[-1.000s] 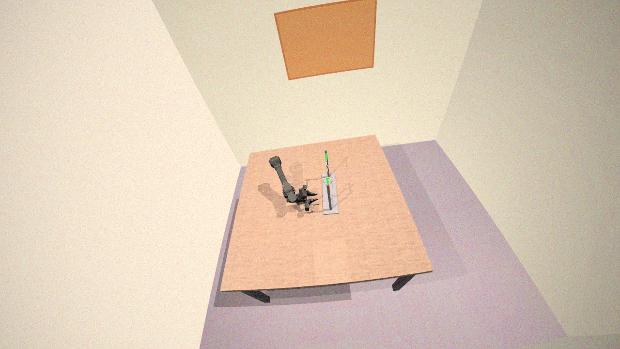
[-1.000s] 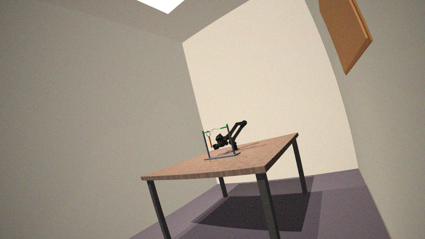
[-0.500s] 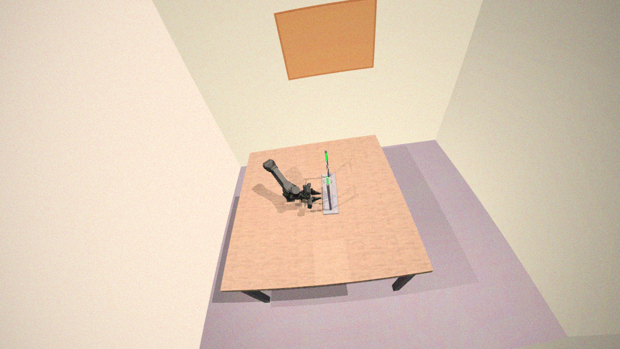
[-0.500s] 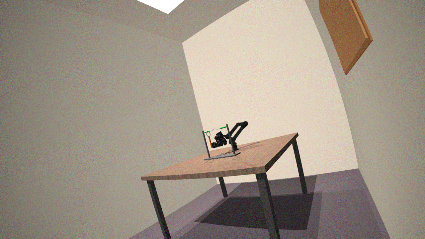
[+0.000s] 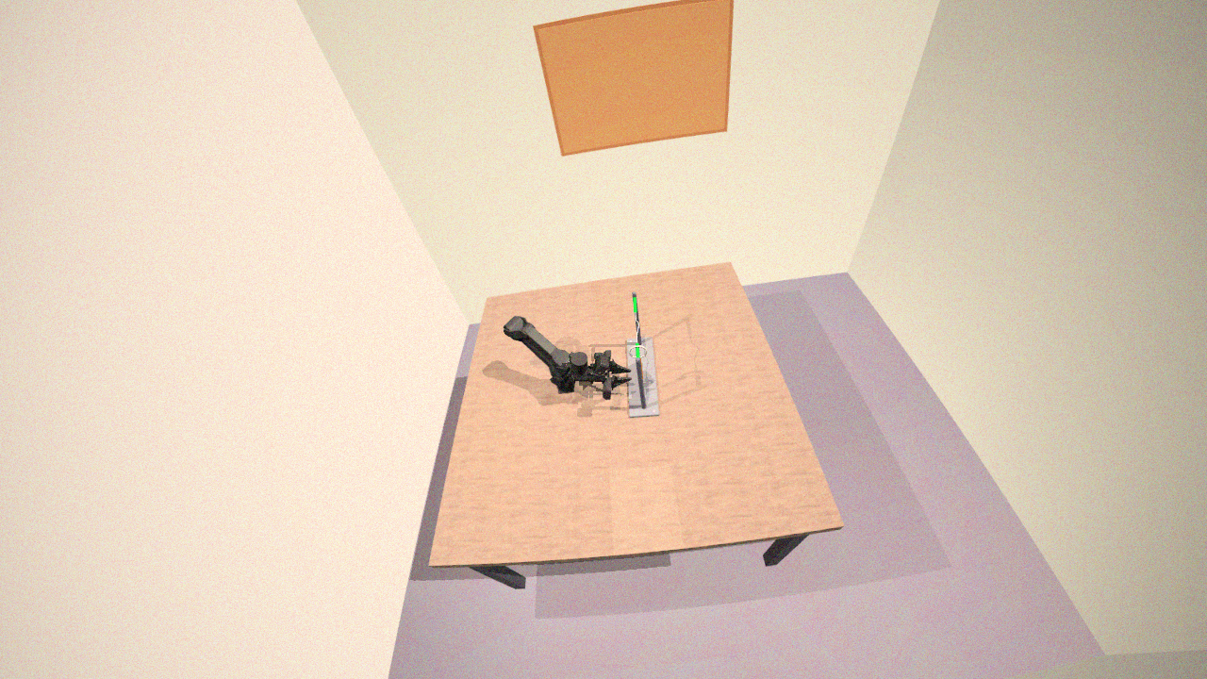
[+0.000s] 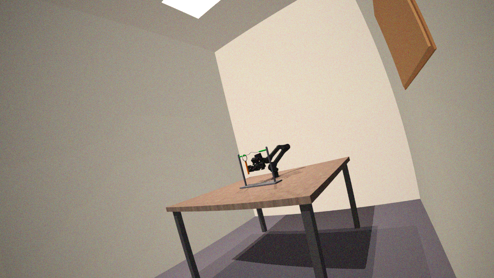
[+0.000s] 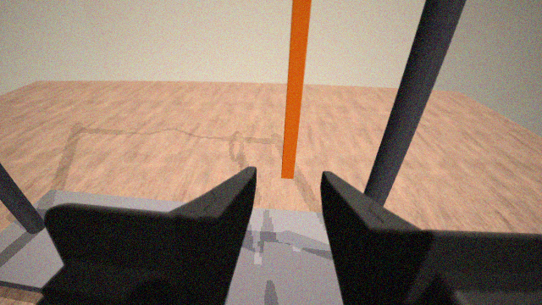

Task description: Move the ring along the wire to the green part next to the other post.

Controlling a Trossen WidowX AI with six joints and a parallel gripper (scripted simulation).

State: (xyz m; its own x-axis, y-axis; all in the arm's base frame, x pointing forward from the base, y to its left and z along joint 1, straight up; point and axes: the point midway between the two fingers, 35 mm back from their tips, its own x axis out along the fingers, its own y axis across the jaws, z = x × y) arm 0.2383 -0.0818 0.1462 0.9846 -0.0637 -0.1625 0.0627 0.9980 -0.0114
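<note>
Right, I'm looking at the gripper (image 5: 629,374) (image 6: 249,168) (image 7: 289,177) with its jaws parted and nothing between them. Past the fingertips in my wrist view, the orange handle (image 6: 247,167) (image 7: 295,93) stands nearly upright, its lower end showing in the gap between the tips — lined up in the picture, but not gripped. From the exterior view I've got the gripper overlapping the handle's lower portion; I can't tell from that angle alone how near they are.

The ring (image 5: 647,351) (image 6: 246,158) hangs around the near green section (image 5: 637,353) (image 6: 241,156), just beside the near post (image 5: 643,392) (image 6: 242,171) (image 7: 415,97), which is the left one in the exterior frame and the right one in my wrist frame. The far green section (image 5: 635,305) (image 6: 263,150) sits by the far post (image 5: 635,294) (image 6: 270,165) (image 7: 17,199), with the thin wire (image 5: 637,324) (image 6: 253,152) curving between the two green parts.

Down on the table (image 5: 717,472) (image 6: 234,203) (image 7: 127,106), the grey base plate (image 5: 651,411) (image 6: 259,185) (image 7: 34,263) carries both posts. The black arm (image 5: 539,344) (image 6: 284,147) reaches in from the left of centre in my top view — in the exterior one, from the right.
</note>
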